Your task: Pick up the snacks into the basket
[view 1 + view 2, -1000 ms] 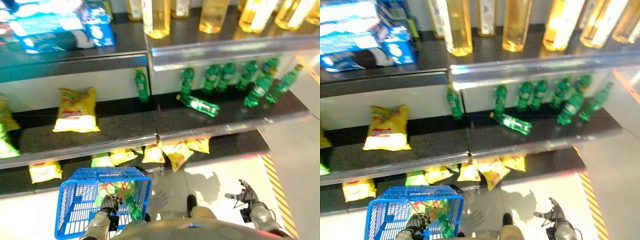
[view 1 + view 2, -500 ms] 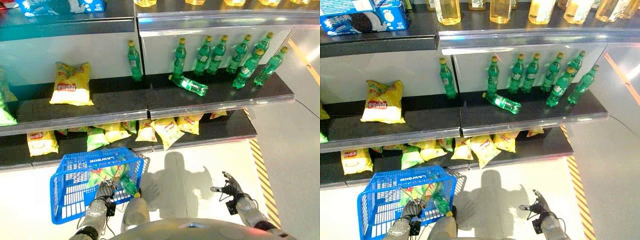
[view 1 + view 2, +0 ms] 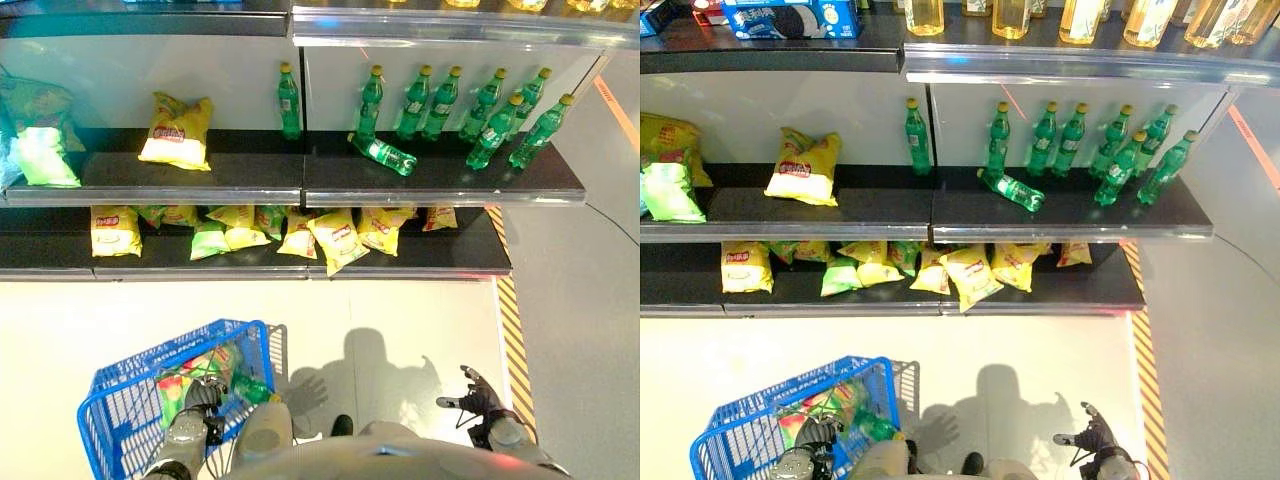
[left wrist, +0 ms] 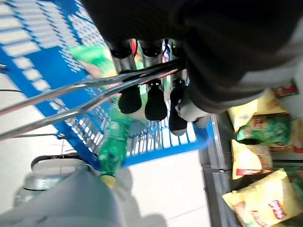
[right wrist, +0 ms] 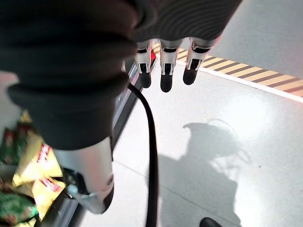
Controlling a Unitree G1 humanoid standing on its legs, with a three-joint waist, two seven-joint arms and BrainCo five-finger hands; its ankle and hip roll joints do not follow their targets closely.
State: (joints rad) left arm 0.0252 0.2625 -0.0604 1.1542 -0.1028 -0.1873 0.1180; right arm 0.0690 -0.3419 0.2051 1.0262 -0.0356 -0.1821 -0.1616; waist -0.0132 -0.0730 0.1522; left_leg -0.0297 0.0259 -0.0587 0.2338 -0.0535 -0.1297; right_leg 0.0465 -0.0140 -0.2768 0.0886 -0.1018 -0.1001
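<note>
Gripping the wire handles of the blue basket point(image 3: 120, 395), the left hand point(image 3: 200, 396) carries snacks inside it; more snack bags point(image 3: 330, 236) crowd the bottom shelf point(image 3: 60, 262), while the right hand point(image 3: 478, 402) hangs open.

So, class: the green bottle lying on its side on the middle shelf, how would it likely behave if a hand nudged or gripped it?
The lying green bottle is round-bodied, so it would probably roll along the shelf when nudged. Its smooth surface suggests some slip in a grip. It could knock the upright bottles standing close behind.

Fingers point(image 4: 156, 101) around basket handle point(image 4: 71, 92)
</note>
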